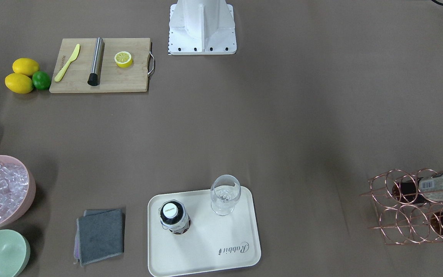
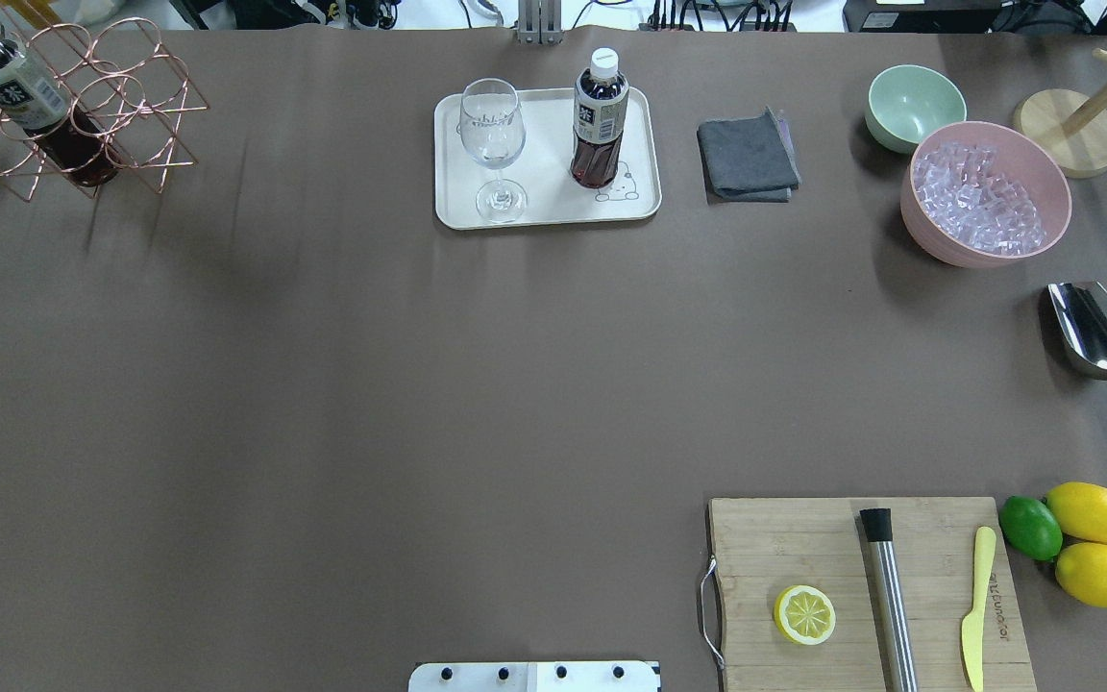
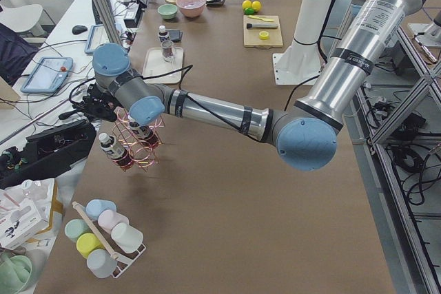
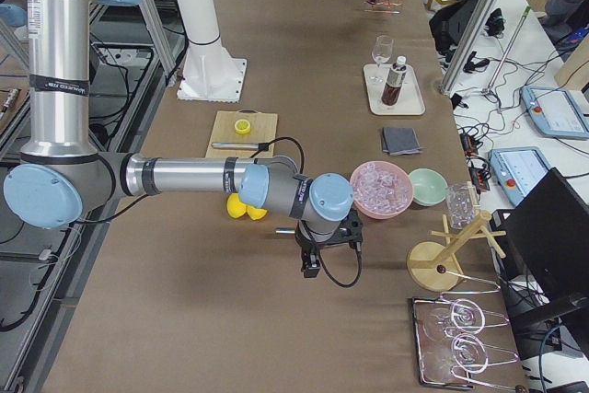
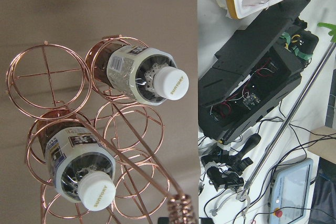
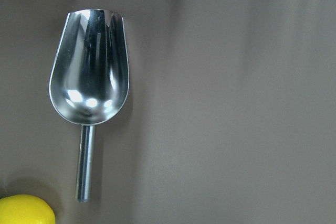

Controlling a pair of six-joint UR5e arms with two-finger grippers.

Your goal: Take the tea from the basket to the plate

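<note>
One tea bottle (image 2: 600, 120) stands upright on the cream plate (image 2: 553, 210), next to a wine glass (image 2: 493, 144). Two more tea bottles (image 5: 142, 74) (image 5: 81, 163) lie in rings of the copper wire basket (image 5: 47, 77) at the table's far left corner (image 2: 131, 96). My left gripper (image 3: 94, 107) is at the basket, by the bottles' capped ends; it shows only in the exterior left view, so I cannot tell whether it is open or shut. My right gripper (image 4: 325, 246) hangs above the metal scoop (image 6: 89, 72); I cannot tell its state either.
A pink bowl of ice (image 2: 986, 192), a mint-green bowl (image 2: 914, 104) and a grey cloth (image 2: 748, 156) lie right of the plate. A cutting board (image 2: 803, 548) holds a lemon half, a steel muddler and a yellow knife. Lemons and a lime (image 2: 1029, 527) sit beside it.
</note>
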